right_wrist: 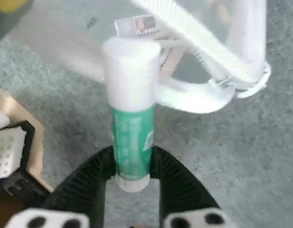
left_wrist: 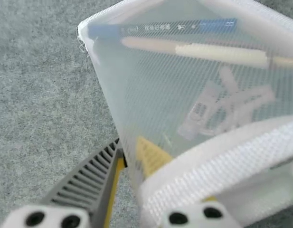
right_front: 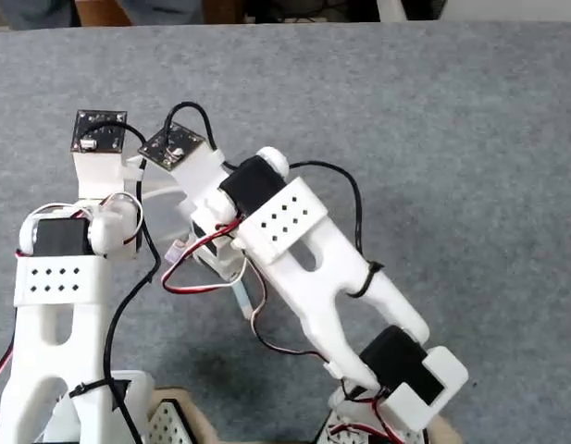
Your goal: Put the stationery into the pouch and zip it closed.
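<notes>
While the left gripper (left_wrist: 129,159) clenches one wall of the mesh pouch (left_wrist: 184,95) near its zipper band, a blue pen (left_wrist: 160,28) and a cream pen (left_wrist: 198,51) lie inside. Farther right, the right gripper (right_wrist: 132,161) grasps a green glue stick (right_wrist: 132,133), its white cap close against the pouch's zipper edge.

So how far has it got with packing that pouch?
Partway. Done: a blue pen and a cream pen lie inside the mesh pouch, which the left fingers pinch. In hand: the right fingers grip a green glue stick pointed at the pouch's mouth. Left: drop it in, then close the zip, which looks open.
</notes>
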`<act>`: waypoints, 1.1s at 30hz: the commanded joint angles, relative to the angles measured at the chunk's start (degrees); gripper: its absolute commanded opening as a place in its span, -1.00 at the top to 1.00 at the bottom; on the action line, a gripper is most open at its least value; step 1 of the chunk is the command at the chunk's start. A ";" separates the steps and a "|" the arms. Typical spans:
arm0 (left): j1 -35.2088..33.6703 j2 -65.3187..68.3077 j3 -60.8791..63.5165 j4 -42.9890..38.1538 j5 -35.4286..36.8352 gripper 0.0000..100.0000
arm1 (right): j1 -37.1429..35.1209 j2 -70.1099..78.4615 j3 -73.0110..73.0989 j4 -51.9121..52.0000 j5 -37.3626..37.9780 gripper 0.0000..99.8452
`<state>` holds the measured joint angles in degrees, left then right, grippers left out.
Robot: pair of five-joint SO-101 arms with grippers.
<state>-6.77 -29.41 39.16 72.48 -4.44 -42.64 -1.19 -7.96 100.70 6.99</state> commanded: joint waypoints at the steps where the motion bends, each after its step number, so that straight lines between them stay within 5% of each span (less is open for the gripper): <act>1: 1.89 2.46 8.31 0.18 -0.09 0.94 | 0.88 0.13 -3.74 0.53 -0.70 0.97; 20: 2.33 2.46 9.01 0.18 0.00 0.94 | 7.03 -0.40 -10.42 0.44 -1.85 0.97; 33: 1.80 2.46 8.84 -0.62 0.26 0.94 | -5.71 -7.52 1.98 0.35 -0.35 0.97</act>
<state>-6.68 -29.41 39.96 71.78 -4.44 -47.30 -5.58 -6.11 100.79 6.11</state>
